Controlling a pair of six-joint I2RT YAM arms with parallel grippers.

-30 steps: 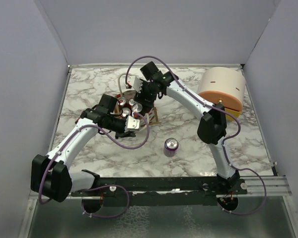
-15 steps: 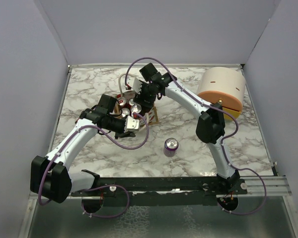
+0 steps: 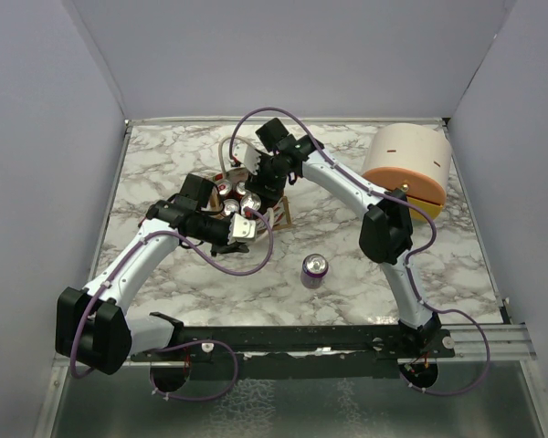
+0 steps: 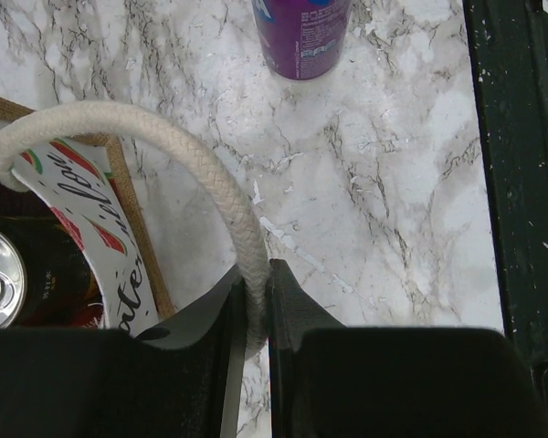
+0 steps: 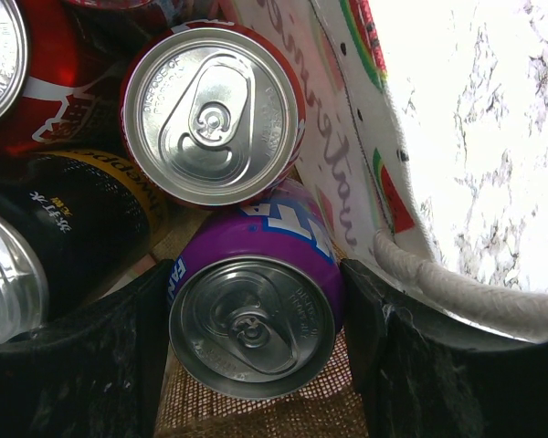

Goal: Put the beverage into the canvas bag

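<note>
The canvas bag (image 3: 281, 215) stands mid-table with several cans inside. Its white panel with script and watermelon slices shows in the left wrist view (image 4: 82, 210) and the right wrist view (image 5: 347, 137). My left gripper (image 4: 253, 278) is shut on the bag's white rope handle (image 4: 164, 137) at the near side of the bag (image 3: 245, 228). My right gripper (image 5: 256, 283) reaches down into the bag (image 3: 260, 187), its fingers on both sides of a purple can (image 5: 256, 319) just above the burlap floor. A second purple can (image 3: 314, 271) stands on the table near the bag, and shows in the left wrist view (image 4: 301, 36).
Red cans (image 5: 210, 109) and a black can (image 5: 64, 228) crowd the bag beside the purple one. A large peach-and-yellow domed container (image 3: 409, 164) sits at the back right. A black rail (image 3: 301, 338) runs along the near table edge.
My right gripper has shifted slightly left and lower into the bag with the purple can. The left arm and the can on the table have not moved.
</note>
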